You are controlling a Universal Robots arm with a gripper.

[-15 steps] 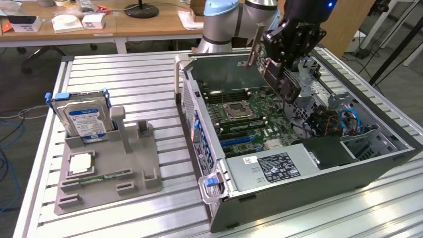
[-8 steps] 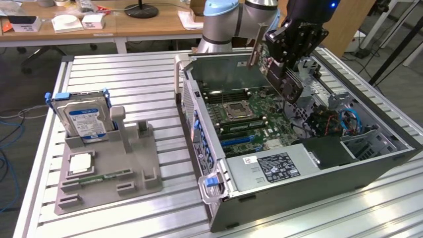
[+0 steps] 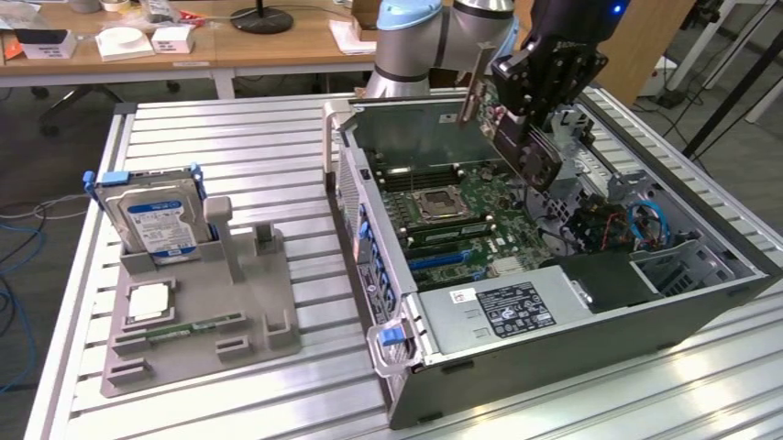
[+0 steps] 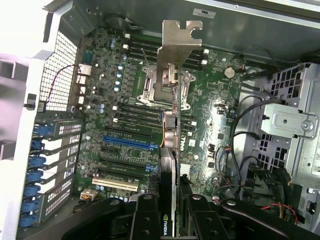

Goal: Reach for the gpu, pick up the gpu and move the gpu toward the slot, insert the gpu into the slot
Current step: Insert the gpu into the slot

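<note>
My gripper (image 3: 534, 110) hangs over the open computer case (image 3: 551, 316), shut on the gpu (image 3: 523, 145). The card is a dark board held on edge, tilted, with its silver end bracket (image 3: 471, 99) pointing toward the case's back wall. In the wrist view the gpu (image 4: 173, 150) runs edge-on from between my black fingers (image 4: 145, 216) out over the motherboard, bracket (image 4: 178, 39) at the far end. The card floats above the motherboard, touching nothing. A blue slot (image 4: 131, 143) and other expansion slots lie beside and below it; the blue slot (image 3: 441, 259) also shows in the exterior view.
The case's upright side wall (image 3: 348, 197) and the drive cage with cables (image 3: 618, 225) flank the motherboard. On the exterior view's left, a grey fixture (image 3: 202, 330) holds a blue-labelled hard drive (image 3: 153, 220), a processor chip (image 3: 148, 301) and a memory stick (image 3: 196, 325).
</note>
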